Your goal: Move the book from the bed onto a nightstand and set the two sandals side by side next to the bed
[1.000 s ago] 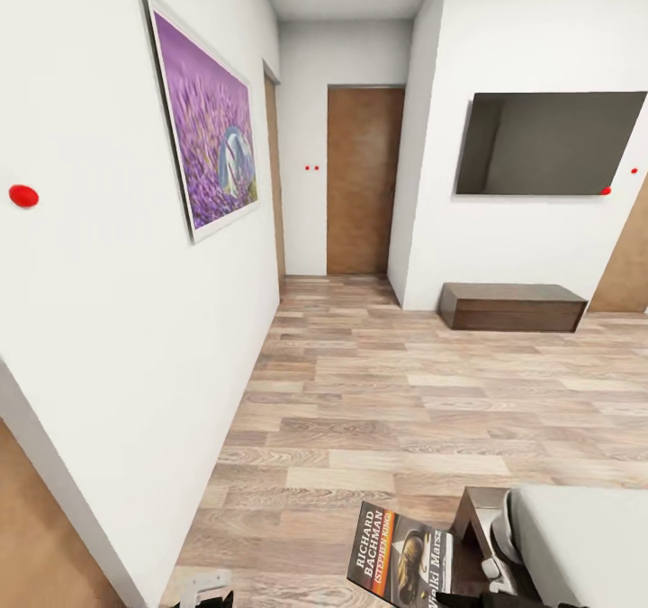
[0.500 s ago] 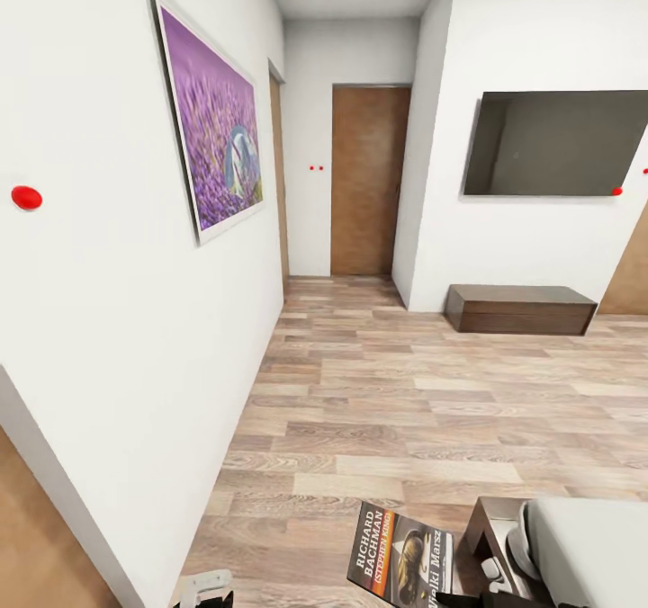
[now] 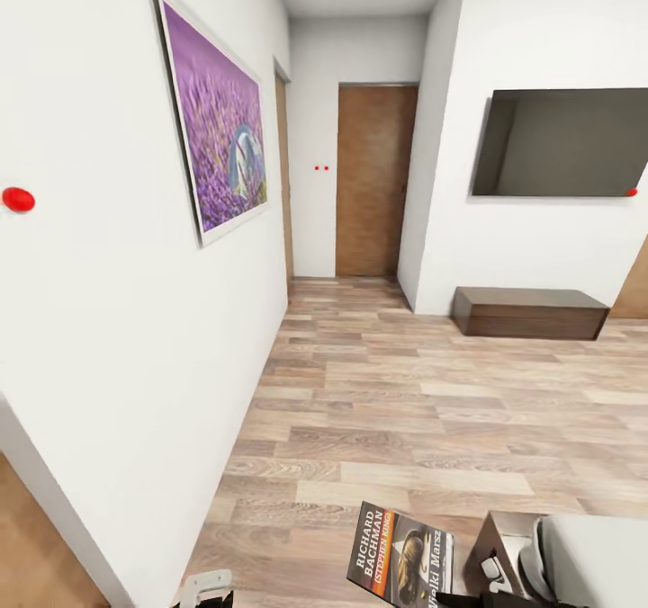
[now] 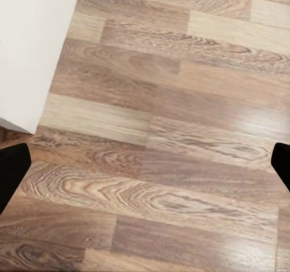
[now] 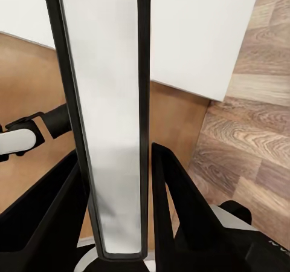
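The book (image 3: 400, 558), with its dark cover and an orange band reading "Richard Bachman", hangs tilted at the bottom of the head view, just left of the bed (image 3: 601, 561). My right gripper (image 5: 116, 154) is shut on it, and the pale page edge of the book (image 5: 109, 133) runs up between the black fingers. My left gripper (image 4: 145, 163) is open over bare plank floor, one black fingertip at each side of the left wrist view. A white part of my left arm (image 3: 207, 585) pokes in at the bottom. The sandals and the nightstand are partly in view.
A white wall with a purple lavender picture (image 3: 220, 131) runs close along my left. Ahead lies wood-plank floor (image 3: 405, 392) leading to a brown door (image 3: 373, 181). A long low dark bench (image 3: 529, 313) stands under the black wall screen (image 3: 562, 140) at the right.
The whole picture has slid to the right, so the camera has turned left a little. The bed corner sits lower and further right. The book stays held at the same spot in view.
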Controlling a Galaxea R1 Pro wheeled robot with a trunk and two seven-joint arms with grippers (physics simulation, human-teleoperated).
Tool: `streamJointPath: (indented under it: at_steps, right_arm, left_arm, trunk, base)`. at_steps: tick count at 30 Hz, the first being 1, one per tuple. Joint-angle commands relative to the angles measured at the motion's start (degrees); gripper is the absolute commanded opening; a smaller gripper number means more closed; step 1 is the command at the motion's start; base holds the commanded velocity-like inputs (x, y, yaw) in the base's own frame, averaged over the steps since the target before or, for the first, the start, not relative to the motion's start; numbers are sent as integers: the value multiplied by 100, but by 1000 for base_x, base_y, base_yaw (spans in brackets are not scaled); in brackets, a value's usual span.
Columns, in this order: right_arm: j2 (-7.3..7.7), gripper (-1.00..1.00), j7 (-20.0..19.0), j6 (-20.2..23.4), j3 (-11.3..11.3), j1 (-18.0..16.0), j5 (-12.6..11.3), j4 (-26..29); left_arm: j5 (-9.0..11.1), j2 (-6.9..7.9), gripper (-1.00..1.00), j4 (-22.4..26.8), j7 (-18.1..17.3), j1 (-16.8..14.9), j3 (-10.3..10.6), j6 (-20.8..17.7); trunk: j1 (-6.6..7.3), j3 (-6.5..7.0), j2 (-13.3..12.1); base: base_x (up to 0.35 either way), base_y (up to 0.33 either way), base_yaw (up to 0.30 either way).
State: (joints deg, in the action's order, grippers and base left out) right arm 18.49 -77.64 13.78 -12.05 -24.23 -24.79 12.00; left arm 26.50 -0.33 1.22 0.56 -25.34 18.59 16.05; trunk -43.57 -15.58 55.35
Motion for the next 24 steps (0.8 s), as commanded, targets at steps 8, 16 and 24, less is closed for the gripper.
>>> streamJointPath:
  at_steps: [8, 16, 24]
  right_arm:
    - [5, -100, -14, 65, -43, -2, -61, 4]
    - [5, -100, -14, 64, -44, -2, -61, 4]
    - [5, -100, -14, 65, -44, -2, -61, 4]
  left_arm:
    - [47, -2, 100, -13, 6, -6, 48, 21]
    - [41, -2, 100, -14, 6, -6, 49, 21]
    - [42, -2, 100, -11, 6, -6, 48, 21]
  trunk:
    - [-1, -7, 5]
    - [-1, -7, 5]
    - [-1, -7, 5]
  base:
    - [2, 0, 275]
    - [28, 0, 213]
    - [276, 0, 24]
